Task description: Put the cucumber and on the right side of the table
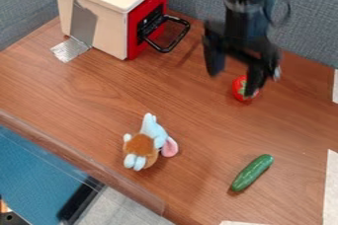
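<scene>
in the camera view, the claw (232,83) hangs over the far part of the tabletop (92,93), right of the middle. it is released: its two fingers are spread well apart, with nothing gripped between them that i can see. a red toy fruit (237,90) with a green top lies just behind one fingertip as seen from here; whether the two touch i cannot tell.

the cucumber (251,173) lies flat on the tabletop, well apart from the claw, toward the camera and a little to the right. its long axis runs at a slant, from lower left to upper right. the one arm would have to come toward the camera, lower, and turn so the fingers close across the narrow width; closing along the length would likely fail. being smooth and rounded, it could roll if nudged off centre.

the plush toy (143,150) lies left of it, with bare wood between. pale strips (330,184) mark the right edge, and the cucumber is already near that side, so i judge the carry short and the grasp still to be made.
</scene>
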`<act>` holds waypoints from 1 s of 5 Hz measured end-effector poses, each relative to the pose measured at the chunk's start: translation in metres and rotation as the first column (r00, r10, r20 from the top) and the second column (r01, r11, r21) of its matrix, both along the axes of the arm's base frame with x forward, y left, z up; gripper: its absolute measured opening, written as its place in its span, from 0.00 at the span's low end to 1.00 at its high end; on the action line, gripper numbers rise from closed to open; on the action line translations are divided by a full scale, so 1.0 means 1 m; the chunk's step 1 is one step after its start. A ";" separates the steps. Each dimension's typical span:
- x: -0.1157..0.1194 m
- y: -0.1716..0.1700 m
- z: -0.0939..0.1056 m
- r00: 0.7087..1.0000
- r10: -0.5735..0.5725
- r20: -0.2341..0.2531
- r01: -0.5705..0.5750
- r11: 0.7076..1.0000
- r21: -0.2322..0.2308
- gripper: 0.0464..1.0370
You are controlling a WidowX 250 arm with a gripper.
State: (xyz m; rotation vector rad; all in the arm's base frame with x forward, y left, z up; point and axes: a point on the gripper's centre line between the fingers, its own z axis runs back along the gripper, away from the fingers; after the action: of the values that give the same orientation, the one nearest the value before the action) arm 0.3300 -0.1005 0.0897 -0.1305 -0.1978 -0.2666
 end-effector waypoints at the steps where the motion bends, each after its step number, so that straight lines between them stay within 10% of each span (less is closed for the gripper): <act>1: -0.026 -0.054 -0.011 0.991 -0.134 -0.012 0.133 0.991 -0.027 0.96; 5: -0.043 -0.072 -0.088 0.966 -0.157 -0.207 0.164 0.986 0.018 0.96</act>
State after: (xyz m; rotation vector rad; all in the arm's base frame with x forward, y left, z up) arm 0.2868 -0.1729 0.0016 -0.1382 0.0230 -0.4154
